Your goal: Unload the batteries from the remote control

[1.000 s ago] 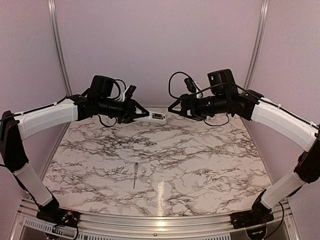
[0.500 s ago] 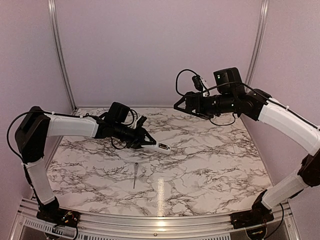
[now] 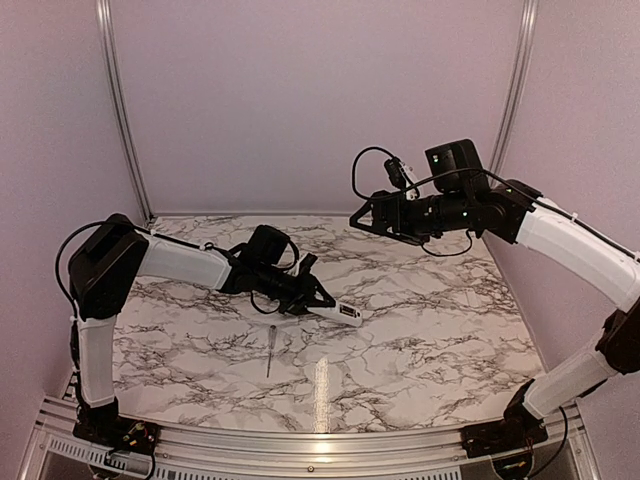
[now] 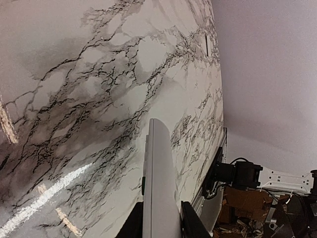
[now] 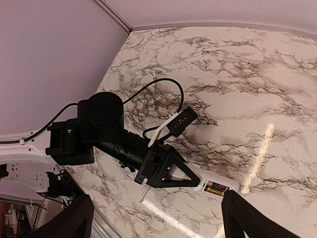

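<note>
Left pincer grips remote control, thin tool on table nearby.

Even bright overhead light; white glare streaks on marble table; wide-angle bowing at edges.

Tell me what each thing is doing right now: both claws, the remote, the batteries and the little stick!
left gripper: shut on one end of the remote control, low over the table.
right gripper: open, empty, up in the air.
remote control: held, battery slot uncovered.
batteries: sitting in the remote control, not out yet.
pen-like tool: lying loose on the table, untouched.
</note>
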Motion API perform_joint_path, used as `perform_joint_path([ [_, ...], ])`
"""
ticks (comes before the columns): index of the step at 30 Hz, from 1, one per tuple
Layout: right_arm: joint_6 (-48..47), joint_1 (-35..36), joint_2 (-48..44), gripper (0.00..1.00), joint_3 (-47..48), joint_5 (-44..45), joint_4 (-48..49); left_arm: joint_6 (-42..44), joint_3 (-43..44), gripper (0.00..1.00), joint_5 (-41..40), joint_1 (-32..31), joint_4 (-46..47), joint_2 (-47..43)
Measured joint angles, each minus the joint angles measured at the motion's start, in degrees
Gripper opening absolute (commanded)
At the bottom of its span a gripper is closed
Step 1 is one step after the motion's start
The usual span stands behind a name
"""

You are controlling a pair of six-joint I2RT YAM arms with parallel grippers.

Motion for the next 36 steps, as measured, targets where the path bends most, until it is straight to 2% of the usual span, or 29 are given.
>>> perform_joint_path([
  [4, -0.8, 0.0, 0.0, 0.89, 0.0, 0.0, -1.2, -0.4, 1.0, 0.01, -1.3, -0.5, -0.6, 0.3],
  [12, -2.8, 0.0, 0.5, 0.89, 1.7, -0.3, -3.0, 0.3, 1.6, 0.16, -4.1, -0.6, -4.1, 1.5],
  [19, -4.1, 0.0, 1.9, 0.89, 3.0, -0.7, -3.7, 2.4, 2.6, 0.42, -6.2, -0.6, -7.2, 1.5],
  [22, -4.5, 0.0, 2.5, 0.89, 3.3, -0.7, -3.8, 3.5, 2.6, 0.48, -8.4, -0.6, -9.8, 1.5],
  [36, -4.7, 0.0, 3.5, 0.89, 3.4, -0.7, -4.0, 8.6, 2.8, 0.55, -16.0, -0.6, -17.3, 1.3],
])
